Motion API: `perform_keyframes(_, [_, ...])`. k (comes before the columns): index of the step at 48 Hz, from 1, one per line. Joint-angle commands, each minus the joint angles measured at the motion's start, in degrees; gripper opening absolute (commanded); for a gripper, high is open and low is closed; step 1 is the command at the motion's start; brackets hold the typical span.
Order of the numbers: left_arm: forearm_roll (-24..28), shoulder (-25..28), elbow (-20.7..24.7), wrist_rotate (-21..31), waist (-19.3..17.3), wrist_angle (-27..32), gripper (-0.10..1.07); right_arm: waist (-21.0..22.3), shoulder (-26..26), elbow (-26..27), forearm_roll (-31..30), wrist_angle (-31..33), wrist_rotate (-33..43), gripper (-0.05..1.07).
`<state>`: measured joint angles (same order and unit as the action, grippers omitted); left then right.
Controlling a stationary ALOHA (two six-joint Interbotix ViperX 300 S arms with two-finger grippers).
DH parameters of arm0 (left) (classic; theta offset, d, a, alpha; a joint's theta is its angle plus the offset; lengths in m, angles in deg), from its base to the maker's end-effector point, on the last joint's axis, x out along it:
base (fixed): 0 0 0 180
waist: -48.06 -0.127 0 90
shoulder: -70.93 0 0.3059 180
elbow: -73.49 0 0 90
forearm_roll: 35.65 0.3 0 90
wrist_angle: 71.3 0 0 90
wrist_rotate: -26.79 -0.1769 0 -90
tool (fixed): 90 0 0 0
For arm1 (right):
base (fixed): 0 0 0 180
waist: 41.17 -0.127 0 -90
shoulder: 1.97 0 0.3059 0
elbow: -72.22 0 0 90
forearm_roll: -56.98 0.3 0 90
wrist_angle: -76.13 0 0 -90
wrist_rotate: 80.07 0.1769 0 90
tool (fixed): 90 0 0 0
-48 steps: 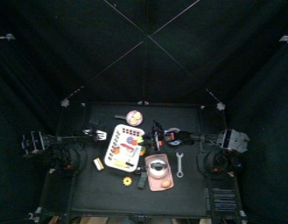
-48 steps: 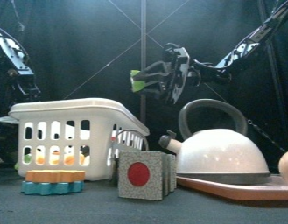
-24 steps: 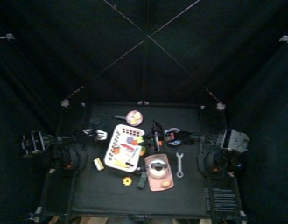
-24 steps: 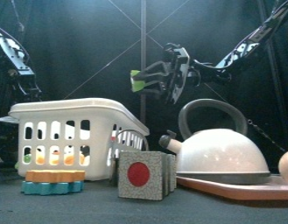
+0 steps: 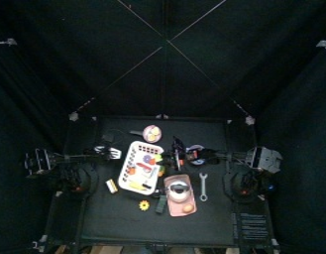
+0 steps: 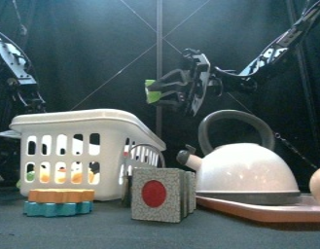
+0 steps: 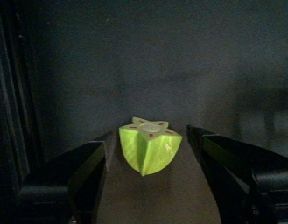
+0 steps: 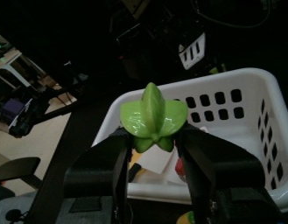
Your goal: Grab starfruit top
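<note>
Pinched between the pressed-in jaws of the right gripper (image 8: 160, 140): a green, ridged plastic starfruit piece (image 8: 152, 116), tapering to a point at its near end. Held in the air above and just behind the right end of the white slotted plastic basket (image 6: 85, 146), well clear of its rim. Judged the starfruit top by that pointed end, so the grab looks made and the lift done. Next, most likely: keep the pinch firm and carry the piece away from the basket without knocking the rim.

Over at the left gripper (image 7: 146, 140), jaws spread, with a second green starfruit piece with a flat star-shaped cut face (image 7: 150, 146) between them and a sliver of gap on either side. Hard to say whether touched at all, or where this piece stands relative to the basket.

From the front view: height of the held piece (image 6: 152, 90) over the basket, and the right gripper (image 6: 189, 83) reaching in from the basket's right. Nothing there of the second piece or the left jaws. From the right wrist view only: the grip itself, low on the fruit, with the basket directly beyond. From the top view, basket (image 5: 139, 167) clear enough, fruit too small to make out.
</note>
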<state>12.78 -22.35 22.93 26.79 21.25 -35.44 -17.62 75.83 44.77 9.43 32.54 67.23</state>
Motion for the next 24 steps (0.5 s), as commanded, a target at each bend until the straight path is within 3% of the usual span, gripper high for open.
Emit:
perform_keyframes(1, [0.7, -0.7, 0.3, -0.1, -0.2, 0.0, 0.98, -0.1, 0.8, 1.4, 0.2, -0.2, -0.1, 0.64])
perform_keyframes(12, [0.7, -1.8, -0.3, -1.1, 0.1, -1.4, 0.98, -0.1, 0.7, 1.5, 0.3, -0.1, -0.2, 0.64])
perform_keyframes(24, [-2.4, -3.0, -0.4, -7.6, -0.3, -1.8, 0.98, -0.1, 0.2, 1.8, 0.3, 0.5, -0.1, 0.64])
